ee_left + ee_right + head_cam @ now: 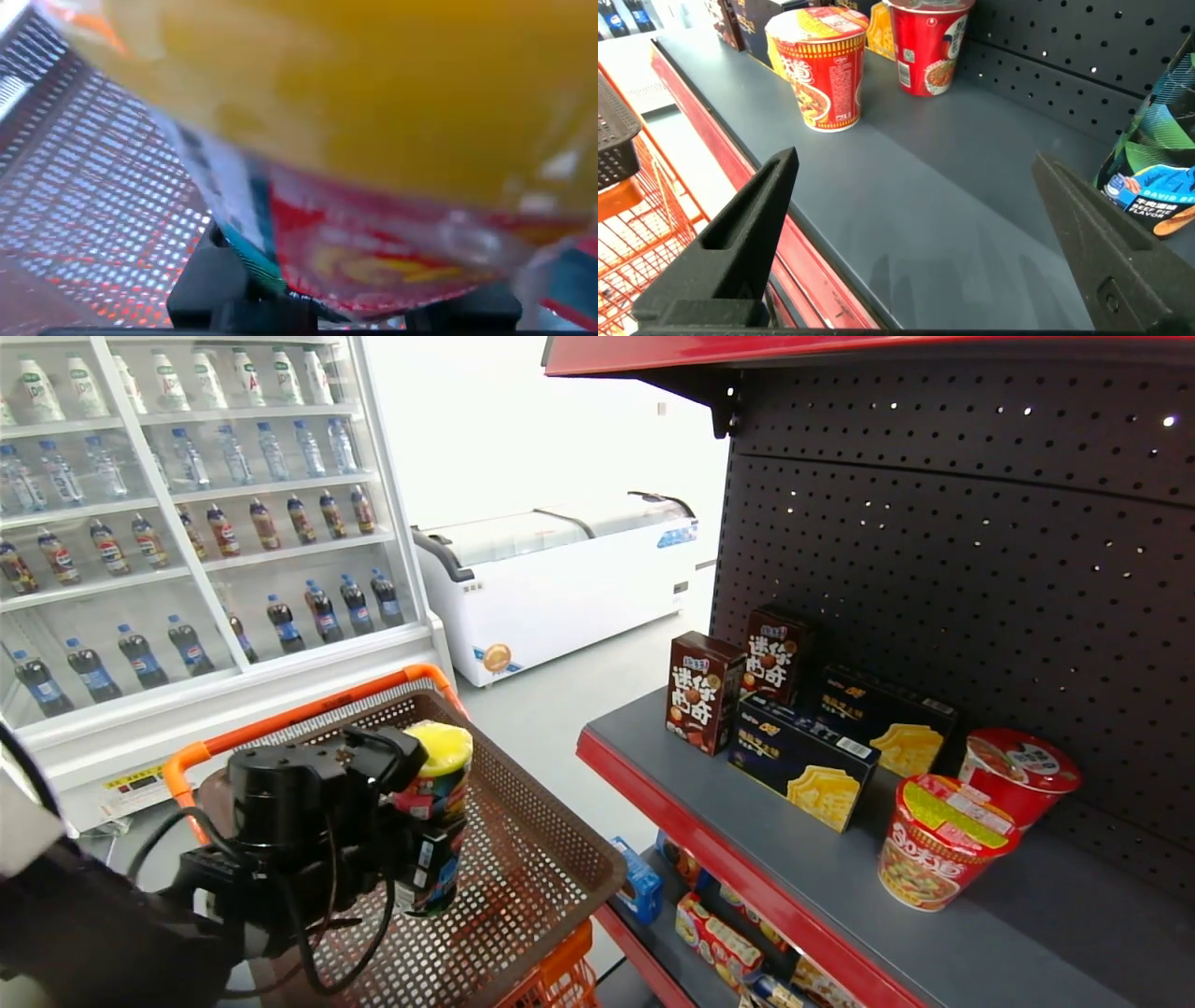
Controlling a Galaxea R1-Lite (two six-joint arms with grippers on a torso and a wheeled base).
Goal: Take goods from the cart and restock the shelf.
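Biggest thing here is the shelf (840,859), its grey board directly under the right claw (915,168). That claw hangs spread wide above the bare board, both black fingers (738,243) well apart and gripping nothing.

Next in size is the cart (523,859), a brown mesh basket with an orange handle. It sits right beneath and around the left claw (415,803), and the shelf edge is off to that claw's right across an aisle gap.

Beyond the right claw's fingertips stand the goods on the board. Two dark blue boxes (803,773) lie farthest along the row with two brown boxes (702,693) upright beside them. Nearer the claw are two cup noodles, a yellow-and-red one (820,67) at the front and a red one (924,47) just behind it by the pegboard. A blue-green snack bag (1158,159) stands near the outer side of one finger.

Smallest, and the one that matters, is the snack canister (446,784). The left claw is clamped on its body, holding it roughly upright over the cart's mesh with its yellow lid (446,747) on top. In the left wrist view that lid sits right up against the camera.
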